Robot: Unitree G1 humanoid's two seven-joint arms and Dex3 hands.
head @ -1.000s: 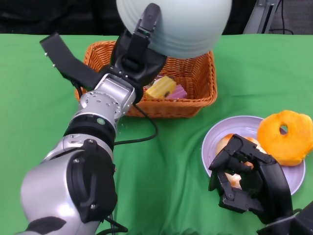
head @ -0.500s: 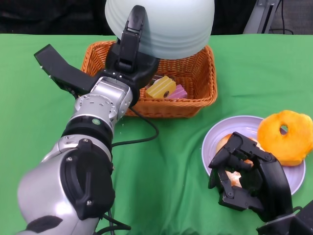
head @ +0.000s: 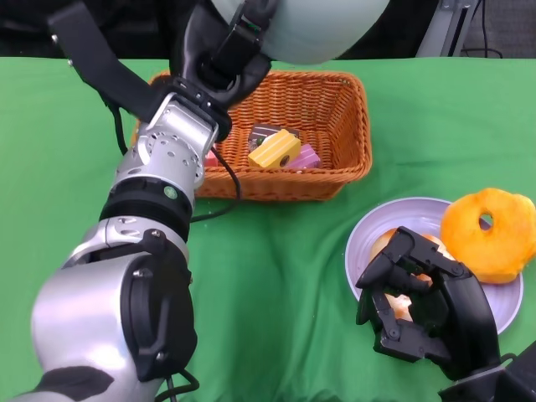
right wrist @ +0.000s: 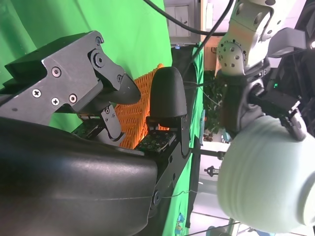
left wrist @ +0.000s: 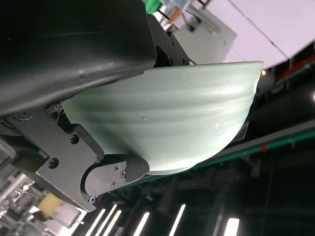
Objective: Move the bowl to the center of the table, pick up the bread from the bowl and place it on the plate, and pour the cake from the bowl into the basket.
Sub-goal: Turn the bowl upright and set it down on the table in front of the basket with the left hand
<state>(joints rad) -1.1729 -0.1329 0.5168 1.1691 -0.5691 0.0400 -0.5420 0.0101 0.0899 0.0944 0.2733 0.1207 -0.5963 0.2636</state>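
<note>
The pale green ribbed bowl (head: pixel 301 25) is up at twelve o'clock, tipped over above the far rim of the woven orange wicker basket (head: pixel 352 159), held there by the left hand (head: pixel 222 59), whose fingers grip its rim and wall. That tilt, mouth turned down toward the basket, is how a pour has to go, and the yellow cake piece (head: pixel 275 149) lies inside the basket beside pink-wrapped bits, so the tipping looks to have done its job. From the left wrist view nothing can be seen inside the bowl, only its outer wall.

The right hand (head: pixel 423 314) rests at five o'clock, fingers curled over the near edge of the lavender plate (head: pixel 377 230). I cannot tell whether it holds anything; something pale shows beneath the fingers. The orange ring-shaped bread (head: pixel 488 234) sits on the plate's far right side, overhanging the rim a little.

For room: the green cloth table (head: pixel 293 285) between basket and plate is open, a fair place to set the bowl down. The basket's near wall is just beside the left forearm, and a black cable (head: pixel 230 188) drapes there, which could snag on withdrawal.
</note>
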